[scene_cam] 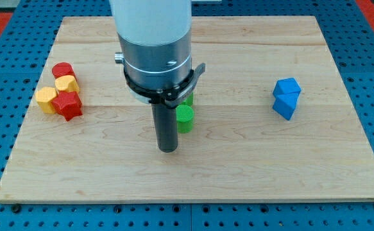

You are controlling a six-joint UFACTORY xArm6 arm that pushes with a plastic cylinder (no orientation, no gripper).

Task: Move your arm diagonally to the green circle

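The green circle block (185, 119) sits near the middle of the wooden board (238, 167). A second green block (188, 99) lies just above it, mostly hidden by the arm's body. My tip (167, 150) rests on the board just below and to the left of the green circle, a short gap away from it.
At the view's left a cluster holds a red cylinder (62, 69), a yellow block (67, 83), another yellow block (45, 100) and a red star-like block (68, 105). Two blue blocks (287, 86) (285, 105) touch each other at the view's right. Blue pegboard surrounds the board.
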